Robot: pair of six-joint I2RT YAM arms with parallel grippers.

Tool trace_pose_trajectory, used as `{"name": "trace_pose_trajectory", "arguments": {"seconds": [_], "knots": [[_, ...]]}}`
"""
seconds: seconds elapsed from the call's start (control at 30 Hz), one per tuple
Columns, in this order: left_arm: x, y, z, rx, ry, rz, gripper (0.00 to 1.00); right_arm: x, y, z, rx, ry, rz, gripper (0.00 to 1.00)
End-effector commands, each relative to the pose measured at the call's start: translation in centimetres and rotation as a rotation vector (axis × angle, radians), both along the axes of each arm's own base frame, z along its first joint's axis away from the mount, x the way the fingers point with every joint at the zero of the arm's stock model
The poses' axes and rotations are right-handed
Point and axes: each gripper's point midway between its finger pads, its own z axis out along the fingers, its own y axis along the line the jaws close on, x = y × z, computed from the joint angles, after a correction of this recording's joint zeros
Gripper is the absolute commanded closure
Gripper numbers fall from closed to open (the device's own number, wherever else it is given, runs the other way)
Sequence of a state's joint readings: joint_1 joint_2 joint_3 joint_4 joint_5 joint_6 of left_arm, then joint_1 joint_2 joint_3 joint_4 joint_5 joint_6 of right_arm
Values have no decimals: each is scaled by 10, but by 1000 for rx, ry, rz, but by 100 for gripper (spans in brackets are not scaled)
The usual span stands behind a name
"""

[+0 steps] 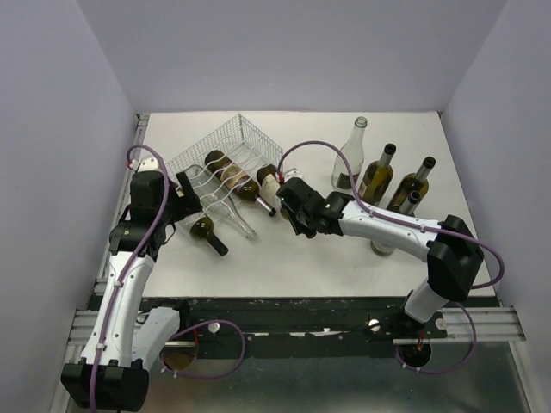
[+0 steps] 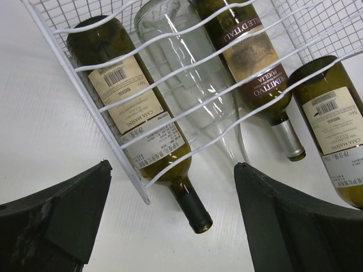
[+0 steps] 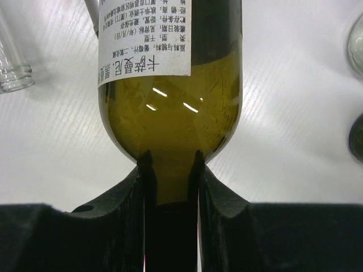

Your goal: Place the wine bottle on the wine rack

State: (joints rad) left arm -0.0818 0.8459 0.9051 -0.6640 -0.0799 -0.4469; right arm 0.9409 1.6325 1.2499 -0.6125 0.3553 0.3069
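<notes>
The white wire wine rack sits tilted at the back left and also shows in the left wrist view. A dark green bottle, a clear bottle and a brown-labelled bottle lie in it, necks toward me. My right gripper is shut on the neck of a green wine bottle with a white label. That bottle lies at the rack's right end. My left gripper is open and empty at the rack's front left corner.
Several bottles stand at the back right: a clear one and green ones. Another stands partly hidden behind my right arm. White walls close in the table on three sides.
</notes>
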Motion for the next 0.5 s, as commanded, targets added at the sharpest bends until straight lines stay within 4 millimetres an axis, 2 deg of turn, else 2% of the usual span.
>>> {"name": "trace_pose_trajectory", "arguments": {"seconds": [0.0,0.2,0.47], "knots": [[-7,-1,-15,-69,44,24,1,39,23,27,160,-199,-40,99],[-11,4,-27,-84,70,44,2,53,23,14,185,-268,0,99],[-14,13,-29,-89,80,78,3,86,29,17,251,-393,66,99]]}}
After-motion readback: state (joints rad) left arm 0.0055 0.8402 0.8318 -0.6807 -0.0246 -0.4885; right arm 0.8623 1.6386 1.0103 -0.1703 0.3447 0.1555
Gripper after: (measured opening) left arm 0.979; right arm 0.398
